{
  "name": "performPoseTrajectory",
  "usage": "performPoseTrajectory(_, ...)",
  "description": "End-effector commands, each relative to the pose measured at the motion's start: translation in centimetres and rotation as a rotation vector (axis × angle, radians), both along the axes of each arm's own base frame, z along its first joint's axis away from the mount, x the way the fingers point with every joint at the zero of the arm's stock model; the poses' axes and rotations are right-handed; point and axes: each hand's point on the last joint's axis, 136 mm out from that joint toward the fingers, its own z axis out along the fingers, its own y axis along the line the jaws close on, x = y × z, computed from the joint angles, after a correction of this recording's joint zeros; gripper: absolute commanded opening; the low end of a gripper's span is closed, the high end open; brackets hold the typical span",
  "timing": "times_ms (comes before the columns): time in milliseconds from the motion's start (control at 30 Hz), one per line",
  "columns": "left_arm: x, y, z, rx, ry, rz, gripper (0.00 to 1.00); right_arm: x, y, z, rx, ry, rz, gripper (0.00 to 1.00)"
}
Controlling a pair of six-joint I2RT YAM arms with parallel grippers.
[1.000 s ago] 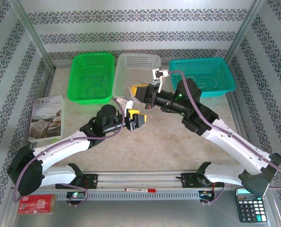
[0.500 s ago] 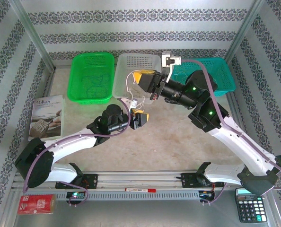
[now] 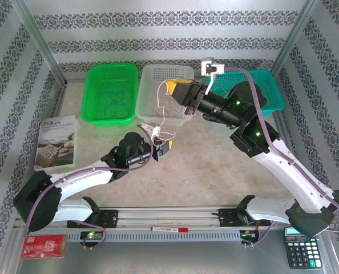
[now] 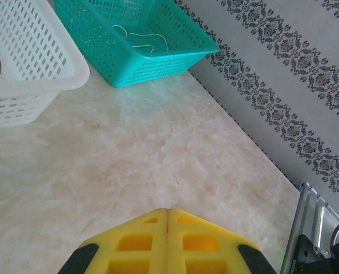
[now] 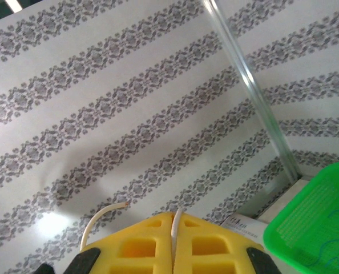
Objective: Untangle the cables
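**Top view.** The right claw [image 3: 180, 91] hangs over the white basket [image 3: 152, 111] with its pads closed on a white strand [image 3: 161, 108]. From that claw the strand drops toward 7 o'clock to the rest of the cables [image 3: 158, 135]. They form a small knot lying just at 11 o'clock from the left claw [image 3: 165, 146]. The strand's long axis therefore runs about 1 to 7 between the two claws, and the left one is much nearer the knot. A pull toward 1 o'clock would probably draw the strand out, if the left claw anchors the knot.

**Left wrist.** The left claw [image 4: 168, 212] has its pads pressed flat together. No strand shows between them, so I cannot tell whether it grips the knot.

**Right wrist.** The right claw [image 5: 174, 217] pinches the white strand [image 5: 99, 217] in the seam between its pads. The strand's loose end curls out at 10 o'clock.
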Motion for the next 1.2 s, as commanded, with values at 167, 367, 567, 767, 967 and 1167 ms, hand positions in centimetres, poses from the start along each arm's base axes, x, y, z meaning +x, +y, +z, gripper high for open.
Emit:
performPoseTrajectory(167, -0.7, 0.7, 0.6, -0.043, -0.045, 0.017, 0.00, -0.3, -3.4, 2.7, 0.055, -0.056, -0.071, 0.00)
performPoseTrajectory(367, -1.0, 1.4, -1.5, -0.020, -0.015, 0.034, 0.00, 0.2, -5.0, 3.5, 0.062, -0.068, -0.110, 0.00)
performPoseTrajectory(567, -1.3, 1.3, -0.3, -0.045, -0.046, 0.018, 0.32, 0.7, -5.4, 3.3, 0.047, -0.057, -0.112, 0.00)
performPoseTrajectory(767, -2.0, 0.7, 4.4, -0.074, -0.149, -0.045, 0.70, 1.3, -5.2, 1.2, 0.029, -0.017, -0.117, 0.00)
performPoseTrajectory(967, -2.2, 0.7, 8.6, -0.056, -0.252, -0.071, 0.84, 1.4, -4.5, -0.4, 0.027, 0.016, -0.094, 0.00)
performPoseTrajectory(1167, -2.2, -0.4, 9.8, -0.029, -0.278, -0.126, 0.88, 0.7, -3.4, -1.0, 0.017, 0.023, -0.061, 0.00)
